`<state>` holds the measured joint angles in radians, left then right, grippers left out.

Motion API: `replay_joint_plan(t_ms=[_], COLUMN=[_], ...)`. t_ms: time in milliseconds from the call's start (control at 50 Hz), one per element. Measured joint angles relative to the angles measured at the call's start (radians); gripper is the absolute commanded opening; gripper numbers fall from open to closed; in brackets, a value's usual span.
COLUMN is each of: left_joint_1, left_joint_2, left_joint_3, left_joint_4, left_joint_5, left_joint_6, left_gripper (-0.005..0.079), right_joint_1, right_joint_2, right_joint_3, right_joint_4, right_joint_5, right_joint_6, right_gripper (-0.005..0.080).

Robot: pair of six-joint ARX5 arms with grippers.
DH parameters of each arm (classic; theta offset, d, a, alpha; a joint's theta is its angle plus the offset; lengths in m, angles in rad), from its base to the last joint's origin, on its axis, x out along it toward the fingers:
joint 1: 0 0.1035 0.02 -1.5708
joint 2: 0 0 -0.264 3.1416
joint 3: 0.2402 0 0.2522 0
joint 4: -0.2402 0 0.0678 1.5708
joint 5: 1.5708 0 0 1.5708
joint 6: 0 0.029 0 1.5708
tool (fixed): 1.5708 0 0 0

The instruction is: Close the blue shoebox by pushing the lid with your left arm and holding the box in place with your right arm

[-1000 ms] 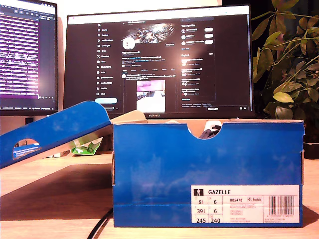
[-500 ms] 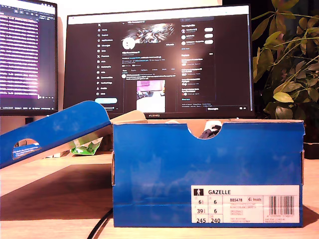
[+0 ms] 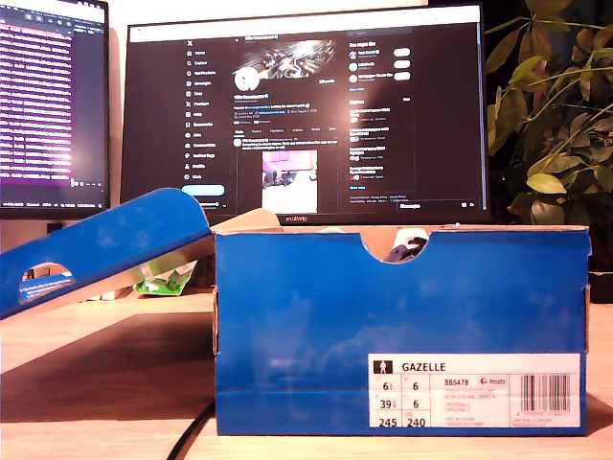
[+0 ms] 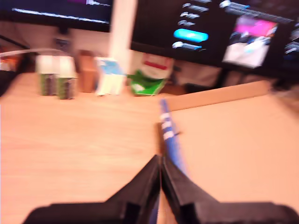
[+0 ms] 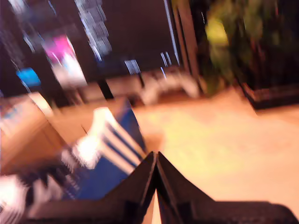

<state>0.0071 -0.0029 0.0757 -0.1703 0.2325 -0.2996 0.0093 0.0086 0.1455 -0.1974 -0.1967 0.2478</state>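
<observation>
Desk (image 3: 105,383): wooden, monitors behind.
Shoebox (image 3: 383,326): blue, upright, open.
Lid (image 3: 96,249): tilted at exterior view's left.
First tool (image 4: 160,173): jaws together.
Second tool (image 5: 156,171): jaws together.

The white label (image 3: 474,390) on the blue shoebox (image 3: 399,331) reads "GAZELLE", with "BB5478" beside it. Its size boxes show 6, 6, 39, 6, 245 and 240, next to a barcode. The monitor (image 3: 302,115) text is too small to read.
</observation>
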Motion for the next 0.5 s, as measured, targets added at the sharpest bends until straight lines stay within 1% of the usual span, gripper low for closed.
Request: replay_joint_plan(t_ms=[140, 240, 360, 500], left_joint_1=[0.0, 0.0, 0.0, 0.0], left_joint_2=[0.009, 0.06, 0.174, 0.341], left_joint_3=[0.113, 0.176, 0.207, 0.236], left_joint_4=[-0.047, -0.092, -0.137, -0.155], left_joint_5=[0.021, 0.053, 0.079, 0.084], left_joint_6=[-0.032, -0.034, -0.04, -0.041], left_gripper=[-0.0019, -0.0019, -0.0019, -0.0019], right_joint_1=[0.0, 0.0, 0.0, 0.0], right_joint_2=[0.007, 0.053, 0.166, 0.33], right_joint_3=[0.126, 0.204, 0.259, 0.272], right_joint_4=[-0.061, -0.12, -0.164, -0.165], right_joint_5=[-0.005, -0.034, -0.078, -0.119], right_joint_6=[0.015, 0.015, 0.014, 0.011], right_gripper=[-0.0012, -0.0012, -0.0012, -0.0012])
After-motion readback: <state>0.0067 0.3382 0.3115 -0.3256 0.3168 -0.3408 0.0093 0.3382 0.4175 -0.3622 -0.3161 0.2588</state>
